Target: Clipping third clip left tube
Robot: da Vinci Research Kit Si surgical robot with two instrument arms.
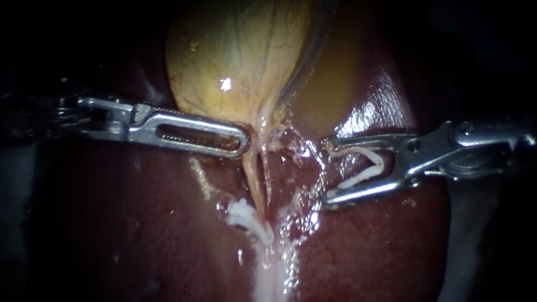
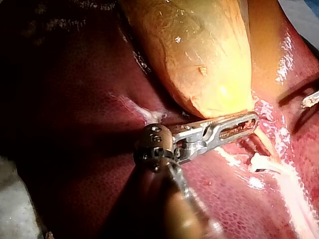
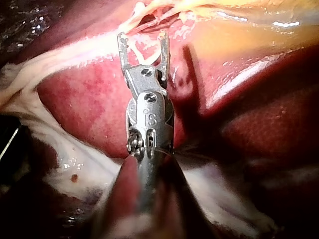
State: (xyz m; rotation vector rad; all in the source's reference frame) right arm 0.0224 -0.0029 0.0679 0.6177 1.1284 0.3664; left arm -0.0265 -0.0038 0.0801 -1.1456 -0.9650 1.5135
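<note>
Endoscope view: the liver fills the ground, the gallbladder sits above the middle, and one instrument enters from each side.
Left instrument: its jaws lie together, closed on the gallbladder at its narrow neck. The left wrist view shows the grip right under the tip of the gallbladder.
Gallbladder: yellow and rounded. I judge it a thin-walled sac that wants only a gentle pull.
Left tube: a thin tan strand running down from the neck. It lies between the two instruments, just beside the left one's tip and apart from the right one's.
Placed clip: white, sitting across the tube lower down, toward the pale fat. I cannot tell whether it is one clip or more.
Handling: the tube looks soft, wet and light, so it is likely slippery and easy to tear. The place to take it is the bare stretch between the neck and the placed clip, approached square to it, with both jaw tips past the tube.
Right instrument: its jaws stand apart and carry the loaded clip, one white leg along each jaw. The tips are near the tube, not yet around it. The right wrist view shows the forked tip pointing at the strands ahead.
Containers: none in view. The only carriers are the right jaws with their clip and the gallbladder, whose contents do not show.
Risk: closing on neighbouring strands along with the tube.
</note>
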